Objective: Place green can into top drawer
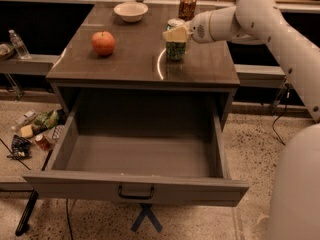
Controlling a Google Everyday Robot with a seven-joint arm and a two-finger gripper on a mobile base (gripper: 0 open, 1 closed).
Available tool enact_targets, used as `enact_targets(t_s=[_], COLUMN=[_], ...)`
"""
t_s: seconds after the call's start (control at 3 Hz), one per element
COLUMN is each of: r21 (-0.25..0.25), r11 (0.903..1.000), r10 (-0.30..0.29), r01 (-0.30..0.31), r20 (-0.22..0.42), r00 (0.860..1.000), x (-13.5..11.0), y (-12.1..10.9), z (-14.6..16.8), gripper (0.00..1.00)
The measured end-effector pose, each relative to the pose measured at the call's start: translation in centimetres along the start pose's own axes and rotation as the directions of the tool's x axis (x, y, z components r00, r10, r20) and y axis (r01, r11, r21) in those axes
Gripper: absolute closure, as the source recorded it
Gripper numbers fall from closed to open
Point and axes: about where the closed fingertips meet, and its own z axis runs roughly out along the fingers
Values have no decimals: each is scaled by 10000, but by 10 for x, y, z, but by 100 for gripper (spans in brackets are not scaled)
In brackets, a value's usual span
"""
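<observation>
The bench (131, 60) top is glossy and reflective; the gripper (174, 34), at the metal rim of the green can (175, 51), looks smooth pale plastic.
</observation>
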Motion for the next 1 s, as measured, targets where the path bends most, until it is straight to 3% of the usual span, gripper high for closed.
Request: enact_targets(t_s=[0.33, 0.67, 1.0], r21=[-119, -663, -968], r11=[9988, 9951, 9939], r10=[-474, -719, -526], r01=[476, 733, 529], r20=[133, 232, 64], r00=[9988, 9971, 9986], x=[2, 22, 44], y=[25, 82, 126], z=[-40, -93, -124], gripper=[88, 100, 100])
